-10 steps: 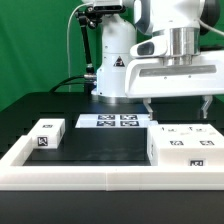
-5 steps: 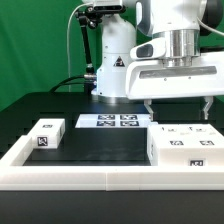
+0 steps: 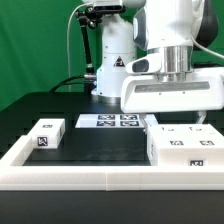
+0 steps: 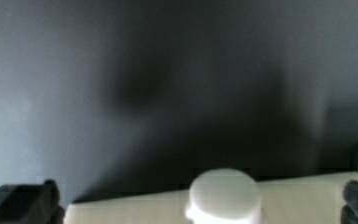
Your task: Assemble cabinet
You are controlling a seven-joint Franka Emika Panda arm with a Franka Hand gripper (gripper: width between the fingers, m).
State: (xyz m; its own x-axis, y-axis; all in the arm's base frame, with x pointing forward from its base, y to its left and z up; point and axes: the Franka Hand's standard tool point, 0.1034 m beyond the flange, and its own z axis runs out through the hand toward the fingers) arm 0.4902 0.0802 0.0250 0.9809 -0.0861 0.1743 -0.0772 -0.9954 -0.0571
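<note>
- Gripper [image 3: 173, 118] of the white robot arm: two fingers spread wide apart, released, nothing held between them.
- Gripper position: it hangs low just behind the large matte white cabinet box [image 3: 185, 147]. The fingertips end close behind the box's far side. I cannot tell whether they touch it.
- Large box: it sits on the black tabletop [image 3: 100, 142] in the near-edge corner on the exterior view's right, just beside the long white rail [image 3: 90, 172] that runs along the near edge. Square black-and-white tags show on its top and near faces.
- Small matte white cabinet block [image 3: 48, 134]: it lies toward the near-edge corner on the exterior view's left, well apart from the large box. It is tagged on its top and near faces.
- Marker board [image 3: 112, 121]: a thin flat white strip with tags, lying mid-table toward the far edge, in front of the arm's base.
- Wrist view, blurred: two dark fingers [image 4: 25, 203] show far apart. Between them a rounded white stub [image 4: 220, 195] rises from a pale surface, and its identity is unclear. Behind it is only dark grey.
</note>
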